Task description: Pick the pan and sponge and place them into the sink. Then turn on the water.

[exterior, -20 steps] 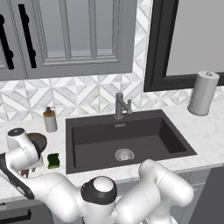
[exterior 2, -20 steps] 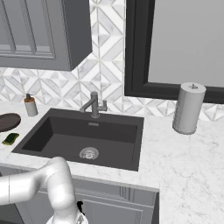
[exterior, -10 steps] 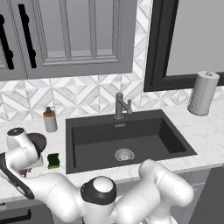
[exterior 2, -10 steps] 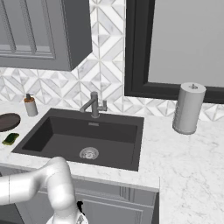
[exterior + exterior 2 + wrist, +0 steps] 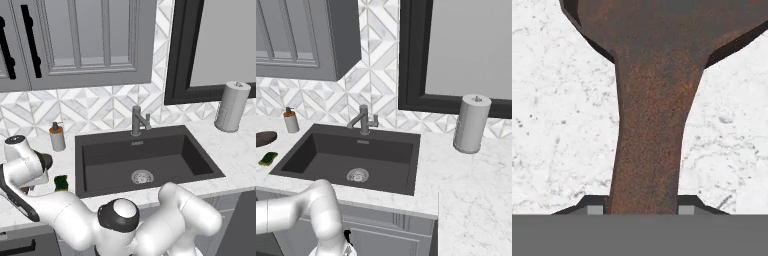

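1. Running straight up the hand view from 6 o'clock to 12 o'clock, the pan (image 5: 657, 125) shows its long brown handle dead centre, widening into the dark bowl at the top edge; that long axis lies in line with the gripper (image 5: 643, 210).
2. Clamped on the handle, the jaws sit one on each flank of it at the bottom of the hand view, squeezing across its width and not along it, so the bowl hangs out ahead of the grip toward 12 o'clock.
3. White marbled table (image 5: 557, 125) shows on both sides of the handle; whether the pan is touching it or just clear I cannot tell.
4. In the right base view the pan's bowl lies at 9 o'clock on the table, with the sponge (image 5: 268, 158) just beside it toward 6 o'clock.
5. From there the sink (image 5: 331, 145) lies toward 3 o'clock, its near rim close to the sponge, the drain (image 5: 357, 175) at the basin's middle and the faucet (image 5: 363, 120) behind it.
6. Lifting looks to have begun, and the bowl's weight so far ahead of the grip may tip it downward.
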